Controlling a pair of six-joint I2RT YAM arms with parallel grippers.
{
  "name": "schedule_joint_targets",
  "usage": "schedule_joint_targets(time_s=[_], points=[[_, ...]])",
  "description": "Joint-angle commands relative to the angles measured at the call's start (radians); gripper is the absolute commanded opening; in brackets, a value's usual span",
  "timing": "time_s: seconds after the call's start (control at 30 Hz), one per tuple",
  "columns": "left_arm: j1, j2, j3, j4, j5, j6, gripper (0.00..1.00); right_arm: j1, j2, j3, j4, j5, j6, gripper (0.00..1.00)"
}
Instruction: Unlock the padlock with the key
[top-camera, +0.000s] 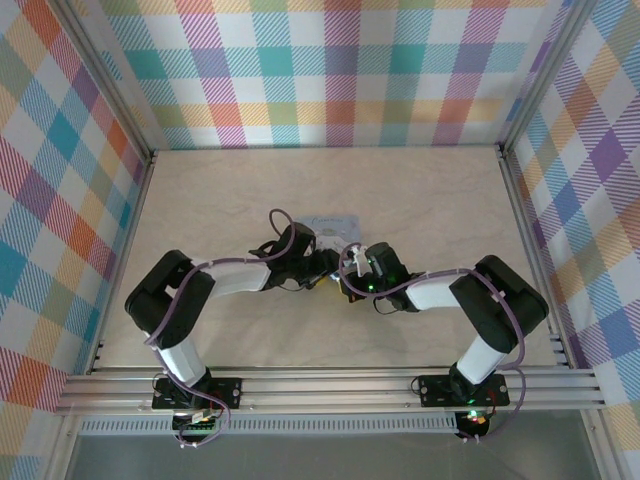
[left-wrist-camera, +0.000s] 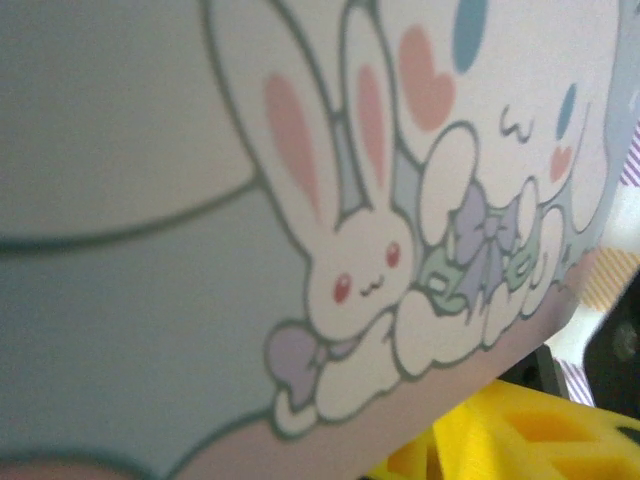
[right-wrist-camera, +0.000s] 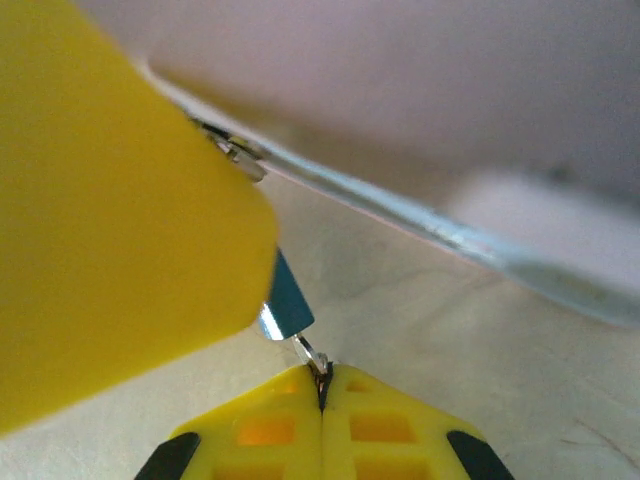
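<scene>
1. Presently, largest item: the tin box (top-camera: 335, 222), pale blue with a rabbit print, mid-table (top-camera: 250, 200) just behind both grippers. I judge it rigid and not something to grasp.
2. Left gripper (top-camera: 322, 270). One yellow finger (right-wrist-camera: 110, 200) covers most of the padlock. I cannot tell whether its jaws are clamped or apart.
3. Right gripper (right-wrist-camera: 322, 378). Its fingers are pressed together, pinching the key at their tips.
4. Padlock (right-wrist-camera: 288, 298). It has a blue-teal body with a bright silvery corner, and sits just below the box's rim, between the two grippers. The shackle is mostly hidden. I judge it light, hard, smooth-sided and likely to swivel. It is best steadied by the flat faces of the body, leaving the underside open.
5. Key (right-wrist-camera: 312, 352). It is a thin, pale silvery sliver running from the right fingertips up to the lock's lower corner, touching it. I judge it stiff, slippery and prone to rotate in the pads. It should be held by the head, as it is now, with the shank free.
</scene>
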Motion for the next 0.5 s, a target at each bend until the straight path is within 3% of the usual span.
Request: schedule_joint_targets(time_s=[0.0, 0.23, 0.47], points=[[0.008, -0.081, -0.029, -0.051, -0.015, -0.005, 0.68, 0.006, 0.007, 0.028, -0.066, -0.051, 0.020, 0.00], [0.028, -0.227, -0.145, -0.006, -0.104, -0.046, 0.76, 0.005, 0.003, 0.094, -0.171, -0.112, 0.031, 0.00], [0.029, -0.334, -0.338, 0.248, -0.173, -0.168, 0.68, 0.005, -0.041, 0.132, -0.265, -0.134, 0.075, 0.00]])
